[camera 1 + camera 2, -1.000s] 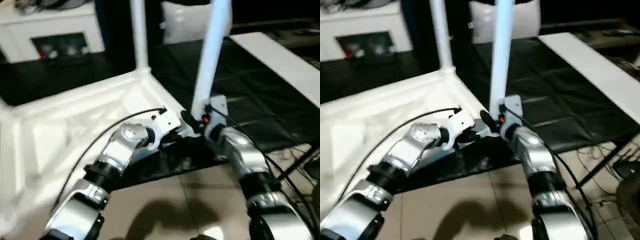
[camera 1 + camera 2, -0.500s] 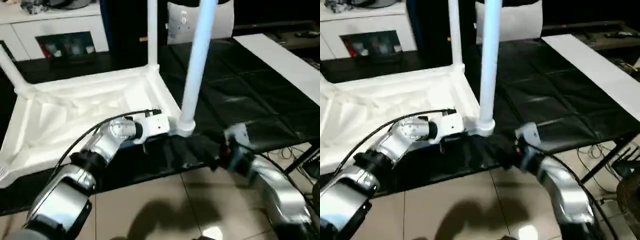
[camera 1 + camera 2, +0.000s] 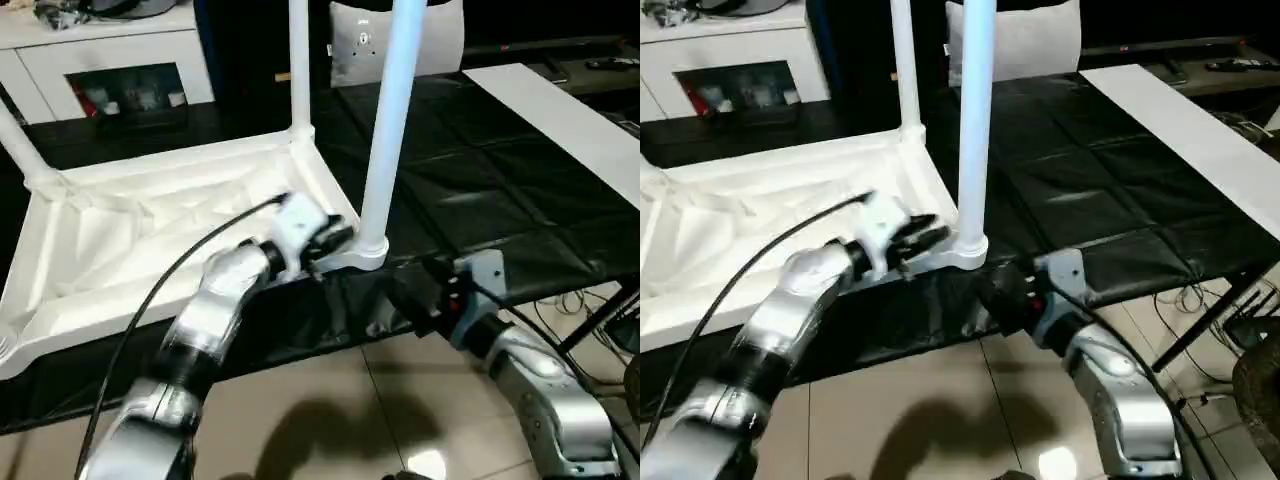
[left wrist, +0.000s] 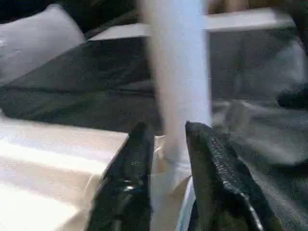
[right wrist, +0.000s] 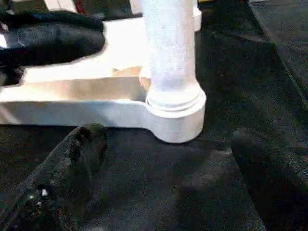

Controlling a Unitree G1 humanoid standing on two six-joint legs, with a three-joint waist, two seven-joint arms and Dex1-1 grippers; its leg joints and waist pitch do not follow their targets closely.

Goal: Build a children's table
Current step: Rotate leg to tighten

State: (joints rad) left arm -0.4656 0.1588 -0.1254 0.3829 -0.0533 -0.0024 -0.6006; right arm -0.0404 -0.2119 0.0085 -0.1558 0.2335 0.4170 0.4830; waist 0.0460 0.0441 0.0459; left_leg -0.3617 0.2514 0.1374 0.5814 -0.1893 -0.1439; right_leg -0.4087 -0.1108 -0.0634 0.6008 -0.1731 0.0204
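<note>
Here, the white children's table (image 3: 170, 225) lies upside down on a black worktop (image 3: 500, 190), legs standing upright in its corner sockets. The left gripper (image 3: 330, 238) sits at the near corner beside one leg (image 3: 385, 130), jaws slightly parted, holding nothing. The right gripper (image 3: 410, 295) rests just short of that corner, jaws spread wide and empty.
</note>
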